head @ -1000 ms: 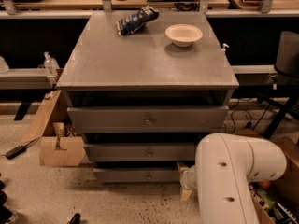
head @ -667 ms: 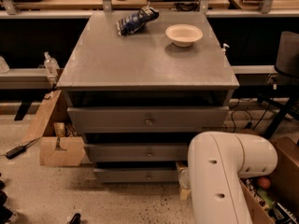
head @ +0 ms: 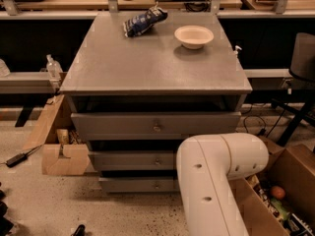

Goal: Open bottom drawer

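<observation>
The grey cabinet (head: 152, 63) shows three drawer fronts, each with a small round knob. The bottom drawer (head: 135, 185) is the lowest and narrowest, and its knob (head: 156, 185) sits just left of my arm. Above it are the middle drawer (head: 130, 160) and the top drawer (head: 147, 126). My white arm (head: 211, 181) rises from the lower edge of the camera view and covers the right ends of the two lower drawers. My gripper is hidden behind the arm and does not show.
A white bowl (head: 194, 36) and a blue snack bag (head: 143, 21) lie on the cabinet top. A cardboard box (head: 61, 156) stands on the floor at the left. Another open box (head: 275, 195) with items is at the right, beside black chair legs (head: 295, 117).
My arm has swung leftward across the front of the lower drawers, now covering more of their right side. The drawers have not moved.
</observation>
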Robot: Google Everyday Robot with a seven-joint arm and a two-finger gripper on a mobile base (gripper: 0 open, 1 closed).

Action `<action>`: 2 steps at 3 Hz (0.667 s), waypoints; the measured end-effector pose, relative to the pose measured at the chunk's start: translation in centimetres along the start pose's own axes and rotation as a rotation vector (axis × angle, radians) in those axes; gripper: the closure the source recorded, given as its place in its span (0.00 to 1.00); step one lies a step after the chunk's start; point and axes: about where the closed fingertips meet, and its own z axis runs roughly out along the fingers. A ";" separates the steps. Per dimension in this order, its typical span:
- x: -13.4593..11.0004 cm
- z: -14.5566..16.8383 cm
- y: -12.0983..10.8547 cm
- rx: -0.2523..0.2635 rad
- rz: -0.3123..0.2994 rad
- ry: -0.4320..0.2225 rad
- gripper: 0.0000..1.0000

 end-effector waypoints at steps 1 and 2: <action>-0.4 0.8 0.1 -0.023 -0.017 0.018 0.47; -0.4 0.8 0.2 -0.034 -0.017 0.024 0.78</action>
